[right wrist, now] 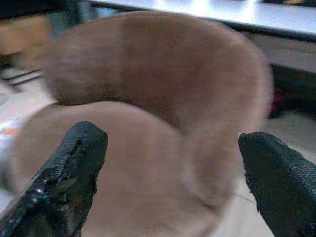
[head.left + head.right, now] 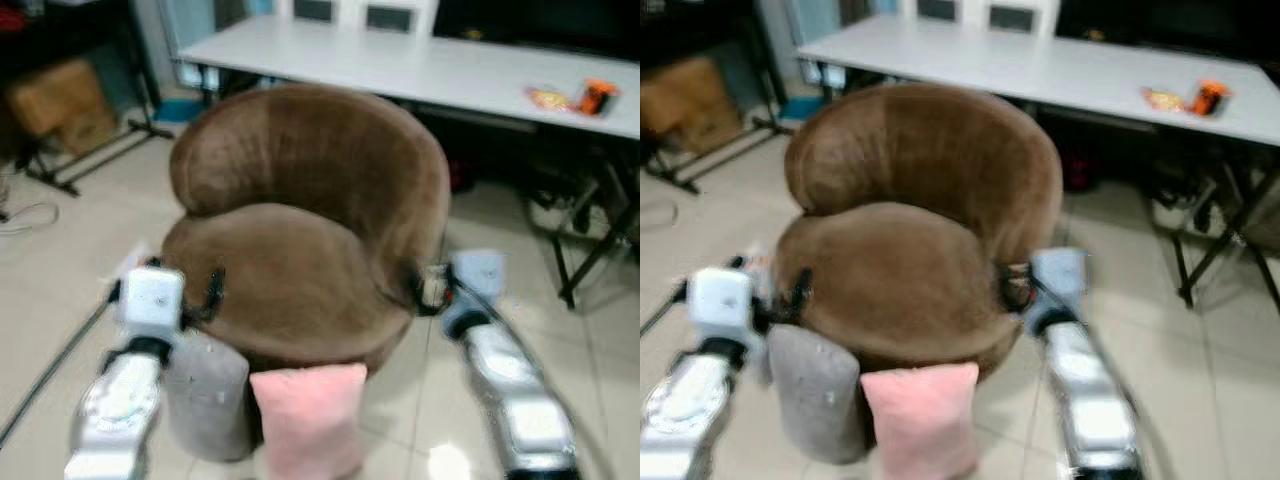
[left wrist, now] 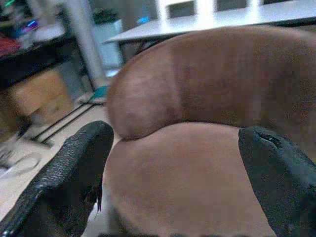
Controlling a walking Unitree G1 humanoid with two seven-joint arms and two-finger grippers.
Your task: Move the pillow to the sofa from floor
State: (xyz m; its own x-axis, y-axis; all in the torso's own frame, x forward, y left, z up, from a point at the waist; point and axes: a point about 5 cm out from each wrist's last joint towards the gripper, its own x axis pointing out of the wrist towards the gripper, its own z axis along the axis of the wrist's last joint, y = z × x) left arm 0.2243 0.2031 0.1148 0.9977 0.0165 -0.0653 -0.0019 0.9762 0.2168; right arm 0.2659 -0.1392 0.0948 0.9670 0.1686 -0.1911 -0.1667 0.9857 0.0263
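Silver arms forward, left gripper (image 3: pixel 173 163), right gripper (image 1: pixel 173 168), fingers (image 3: pixel 74 168) spread

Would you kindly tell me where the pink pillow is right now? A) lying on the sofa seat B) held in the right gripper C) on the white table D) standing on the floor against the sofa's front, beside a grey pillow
D: the pink pillow stands on the floor against the front of the brown sofa, next to the grey pillow, with both grippers open and holding nothing.

sofa (image 2: pixel 300 250): brown plush velvet | pillow (image 2: pixel 308 420): pink soft cloth | floor (image 2: pixel 60 260): glossy tile
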